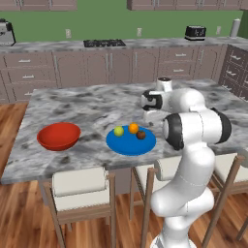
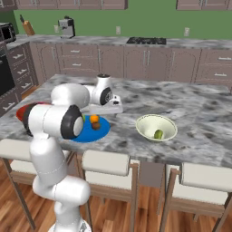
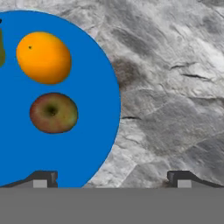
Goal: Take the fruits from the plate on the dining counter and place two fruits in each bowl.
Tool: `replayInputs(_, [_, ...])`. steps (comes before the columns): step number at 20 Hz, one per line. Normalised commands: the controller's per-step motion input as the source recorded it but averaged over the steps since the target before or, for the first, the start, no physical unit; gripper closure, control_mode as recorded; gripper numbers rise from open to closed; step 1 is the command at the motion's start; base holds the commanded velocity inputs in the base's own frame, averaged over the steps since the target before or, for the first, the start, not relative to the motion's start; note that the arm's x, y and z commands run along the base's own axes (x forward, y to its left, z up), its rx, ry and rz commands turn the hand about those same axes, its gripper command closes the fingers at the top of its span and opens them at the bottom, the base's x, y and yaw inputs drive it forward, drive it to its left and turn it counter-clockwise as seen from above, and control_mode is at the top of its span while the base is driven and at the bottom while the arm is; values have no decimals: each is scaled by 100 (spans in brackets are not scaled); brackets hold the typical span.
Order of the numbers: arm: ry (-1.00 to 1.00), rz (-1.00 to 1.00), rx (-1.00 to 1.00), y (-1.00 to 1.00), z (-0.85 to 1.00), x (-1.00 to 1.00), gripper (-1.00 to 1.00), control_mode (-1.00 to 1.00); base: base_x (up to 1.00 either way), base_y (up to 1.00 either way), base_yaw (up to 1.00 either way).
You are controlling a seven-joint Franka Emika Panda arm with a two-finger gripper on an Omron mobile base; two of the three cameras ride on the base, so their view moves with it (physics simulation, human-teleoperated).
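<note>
Three fruits lie on the blue plate point(image 1: 131, 143): a yellow-green ball point(image 1: 118, 131), an orange ball point(image 3: 43, 57) and a brown-red ball point(image 3: 54, 112); they look firm, smooth and apt to roll, so pinch one across its widest middle. One green fruit point(image 2: 158, 134) sits in the cream bowl point(image 2: 156, 127), the red bowl point(image 1: 58, 136) on the surface point(image 1: 87, 106) holds nothing, and the end effector point(image 3: 111, 180) hangs spread and unladen over the plate's edge.

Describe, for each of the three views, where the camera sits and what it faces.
Left base view: behind the arm's left, facing the dining counter, red bowl, blue plate; arm lower right.
Right base view: behind its right, facing the cream bowl; arm lower left.
Hand view: on the hand, looking down; gripper open over the plate's edge.
All share the plate and orange fruit.
</note>
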Motion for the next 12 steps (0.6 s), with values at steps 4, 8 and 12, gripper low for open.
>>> replayInputs(4, [1, -29, 1, 92, -2, 1, -100, -100, 0, 0, 0])
replayInputs(8, [1, -11, 1, 33, -1, 31, -100, -100, 0, 0, 0])
replayInputs(12, [6, 0, 0, 8, -24, 0, -100, -100, 0, 0, 0])
